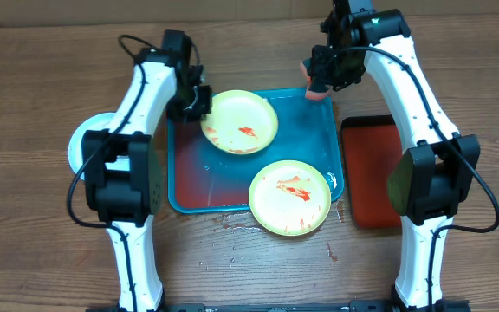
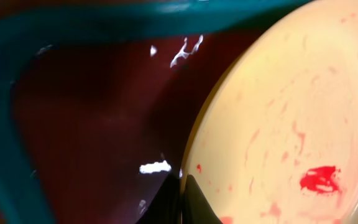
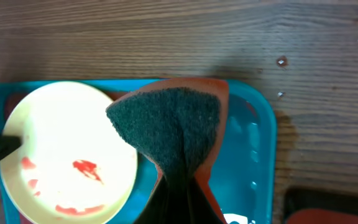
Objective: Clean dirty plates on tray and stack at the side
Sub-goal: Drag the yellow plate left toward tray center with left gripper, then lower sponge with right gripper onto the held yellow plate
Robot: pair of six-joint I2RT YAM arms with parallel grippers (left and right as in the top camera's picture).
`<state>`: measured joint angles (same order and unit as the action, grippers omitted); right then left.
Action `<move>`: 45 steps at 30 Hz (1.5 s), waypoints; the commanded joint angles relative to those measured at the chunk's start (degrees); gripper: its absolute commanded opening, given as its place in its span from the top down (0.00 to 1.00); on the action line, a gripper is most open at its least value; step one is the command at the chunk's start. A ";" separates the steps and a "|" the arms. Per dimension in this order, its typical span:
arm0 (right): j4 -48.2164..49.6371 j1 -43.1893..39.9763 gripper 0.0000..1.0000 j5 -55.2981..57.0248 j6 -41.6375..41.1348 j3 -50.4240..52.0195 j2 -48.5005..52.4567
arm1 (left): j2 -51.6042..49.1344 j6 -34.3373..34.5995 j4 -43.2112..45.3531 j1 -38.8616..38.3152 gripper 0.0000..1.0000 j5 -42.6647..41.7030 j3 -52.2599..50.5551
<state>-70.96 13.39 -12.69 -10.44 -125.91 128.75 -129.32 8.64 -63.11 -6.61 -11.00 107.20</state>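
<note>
The teal tray lies mid-table. One yellow-green plate with red smears sits at its back left; my left gripper is shut on its left rim, as the left wrist view shows with the jaws pinching the plate's edge. A second smeared yellow-green plate overhangs the tray's front right rim. A light blue plate lies on the table at left, partly hidden by the left arm. My right gripper is shut on an orange sponge with a dark green pad, held above the tray's back right corner.
A smaller dark red tray lies right of the teal tray. Water drops and wet marks dot the wood by the teal tray's front edge. The right wrist view shows the plate and the teal floor.
</note>
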 commanded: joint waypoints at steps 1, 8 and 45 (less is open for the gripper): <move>1.05 1.18 0.96 -0.50 0.44 -1.25 -1.79 | 0.92 0.63 -1.55 -0.57 0.96 3.65 0.50; 1.20 2.03 0.96 -0.50 0.44 -1.25 -1.77 | 0.15 0.83 -1.36 -0.70 0.96 4.00 0.26; 0.52 2.03 0.96 -0.61 0.44 -1.25 -1.77 | 0.09 2.12 2.29 -0.68 0.69 5.29 -9.05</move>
<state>-70.52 15.38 -12.67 -10.44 -125.91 128.75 -129.19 10.33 -60.66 -7.03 -6.61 99.83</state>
